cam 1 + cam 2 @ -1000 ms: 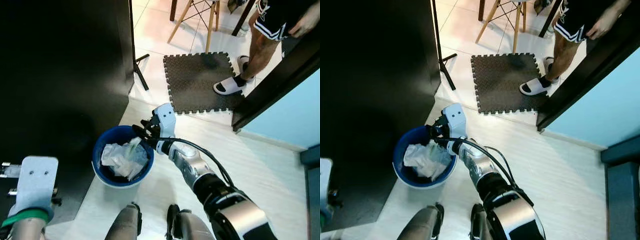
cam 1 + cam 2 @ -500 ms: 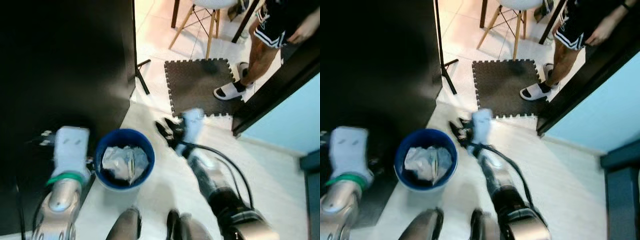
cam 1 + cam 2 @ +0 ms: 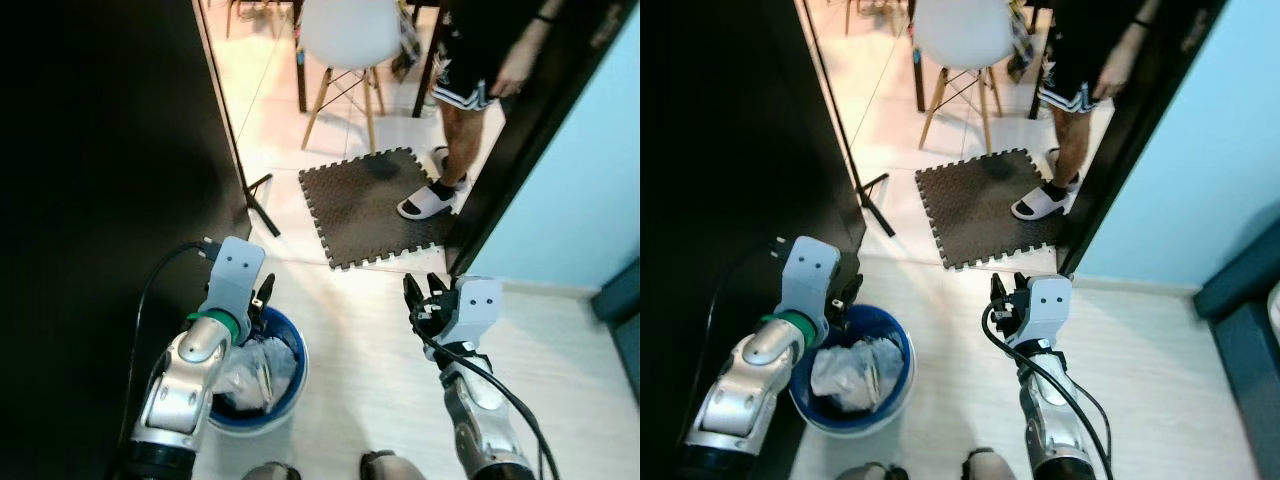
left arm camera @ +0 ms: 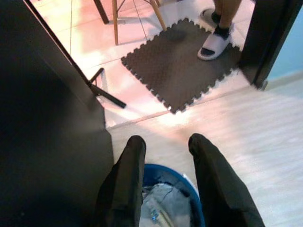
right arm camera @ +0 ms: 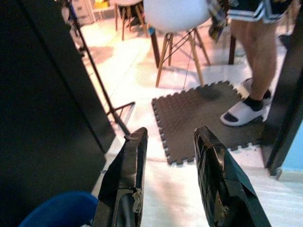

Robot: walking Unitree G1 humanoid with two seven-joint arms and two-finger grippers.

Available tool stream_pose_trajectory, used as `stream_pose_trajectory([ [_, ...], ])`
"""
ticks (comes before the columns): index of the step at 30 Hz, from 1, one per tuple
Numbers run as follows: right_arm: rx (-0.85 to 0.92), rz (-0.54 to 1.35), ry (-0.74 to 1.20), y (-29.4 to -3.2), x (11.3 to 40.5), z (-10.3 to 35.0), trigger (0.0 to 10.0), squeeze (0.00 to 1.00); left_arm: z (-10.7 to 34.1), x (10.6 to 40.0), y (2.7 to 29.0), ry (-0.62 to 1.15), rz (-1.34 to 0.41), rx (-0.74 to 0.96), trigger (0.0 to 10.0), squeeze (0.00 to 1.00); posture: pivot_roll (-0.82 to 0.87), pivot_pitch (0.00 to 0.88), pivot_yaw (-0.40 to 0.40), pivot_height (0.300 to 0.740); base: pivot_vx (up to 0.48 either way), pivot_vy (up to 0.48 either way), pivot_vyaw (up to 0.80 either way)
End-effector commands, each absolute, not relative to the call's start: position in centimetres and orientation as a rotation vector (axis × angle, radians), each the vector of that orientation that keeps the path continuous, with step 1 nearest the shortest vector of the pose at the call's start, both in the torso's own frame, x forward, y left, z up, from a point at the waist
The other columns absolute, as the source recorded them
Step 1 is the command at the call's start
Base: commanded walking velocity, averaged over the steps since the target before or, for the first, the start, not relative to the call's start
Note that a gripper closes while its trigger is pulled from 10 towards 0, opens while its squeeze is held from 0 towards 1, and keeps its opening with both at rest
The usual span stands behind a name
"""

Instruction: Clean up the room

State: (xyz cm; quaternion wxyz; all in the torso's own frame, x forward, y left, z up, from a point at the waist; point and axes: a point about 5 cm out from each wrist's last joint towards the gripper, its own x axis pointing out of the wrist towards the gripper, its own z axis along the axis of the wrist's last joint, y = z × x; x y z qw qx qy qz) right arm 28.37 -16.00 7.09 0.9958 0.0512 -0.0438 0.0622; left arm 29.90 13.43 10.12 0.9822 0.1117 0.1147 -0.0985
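A blue waste bin (image 3: 300, 362) stands on the pale floor by the black cabinet, holding crumpled white wrappers (image 3: 252, 365). My left gripper (image 3: 262, 298) hovers over the bin's far rim, open and empty; in the left wrist view its fingers (image 4: 129, 174) straddle the blue bin (image 4: 166, 172) and the wrappers (image 4: 161, 209) below. My right gripper (image 3: 423, 294) is raised to the right of the bin, well apart from it, open with nothing between its fingers (image 5: 127, 182).
A black cabinet (image 3: 100, 180) walls off the left. Beyond the bin lie a dark foam mat (image 3: 370, 205), a black stand leg (image 3: 255, 200) and a white chair (image 3: 348, 40). A person in white sandals (image 3: 425, 205) stands by the dark door frame (image 3: 510, 160).
My right gripper has drawn back from the bin to its right. My left arm has moved across to the bin's rim. The camera has tilted up toward the doorway.
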Motion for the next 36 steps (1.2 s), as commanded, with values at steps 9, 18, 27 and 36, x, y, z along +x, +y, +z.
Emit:
stream_pose_trajectory([
  [9,0.087,0.239,-0.089,-13.6,29.2,8.6,10.0,0.00,8.1,29.8,14.8,0.261,-0.059,0.162,10.0,0.00,-0.13,0.000,0.076,0.697,0.000,0.000,0.00],
  [18,0.092,0.254,-0.084,-13.3,29.5,8.8,10.0,0.00,8.0,29.8,14.8,0.242,-0.049,0.152,10.0,0.00,-0.12,0.003,0.062,0.706,0.000,0.000,0.00],
  [27,0.097,0.249,-0.074,-13.4,29.6,9.0,10.0,0.00,7.9,29.9,14.7,0.223,-0.045,0.153,10.0,0.00,-0.11,0.000,0.066,0.735,0.000,0.000,0.00],
  [36,0.094,0.237,-0.070,-13.6,29.6,9.0,10.0,0.00,8.0,30.1,14.8,0.212,-0.046,0.161,10.0,0.00,-0.12,0.000,0.071,0.740,0.000,0.000,0.00],
])
